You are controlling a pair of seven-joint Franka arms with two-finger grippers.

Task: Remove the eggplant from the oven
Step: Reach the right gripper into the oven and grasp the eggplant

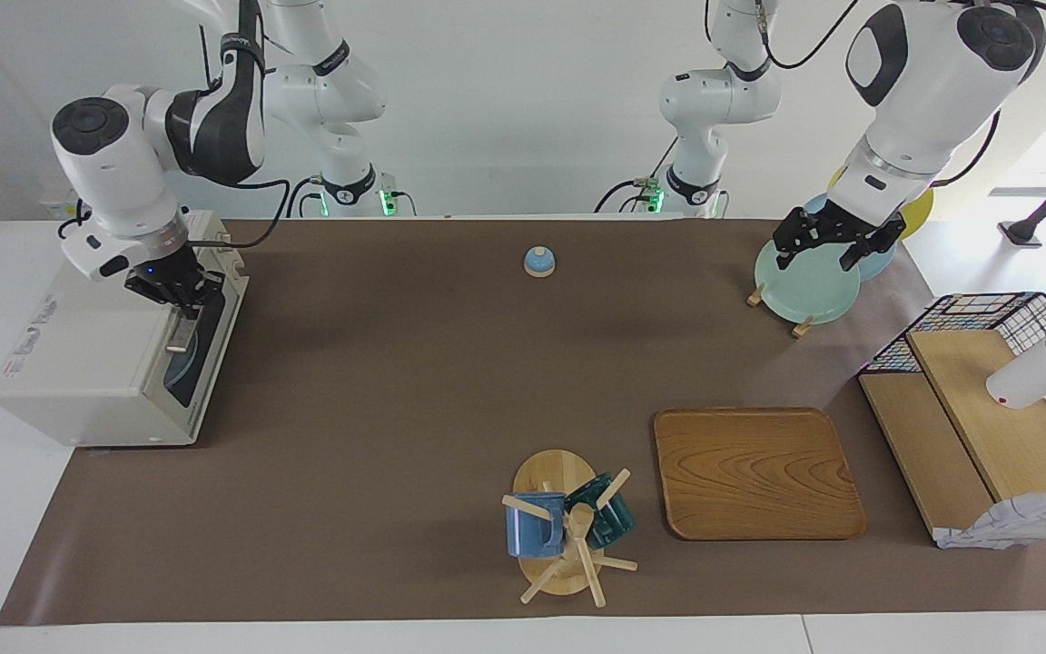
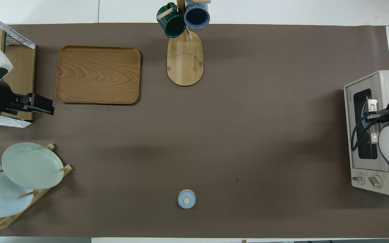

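The eggplant is not visible; presumably it lies inside the oven point(image 1: 114, 354), whose dark glass door is shut and shows only a blurred bluish shape. The oven sits at the right arm's end of the surface point(image 1: 396, 409). The right gripper point(image 1: 173, 289) is at the door's bar handle point(image 1: 180, 331), jaws clenched but empty. The step in hand is opening the door; next it calls for pulling the handle outward and down. Bare surface lies in front of the door. The left gripper point(image 1: 827, 245) waits, jaws released, near the plate rack point(image 1: 800, 286).
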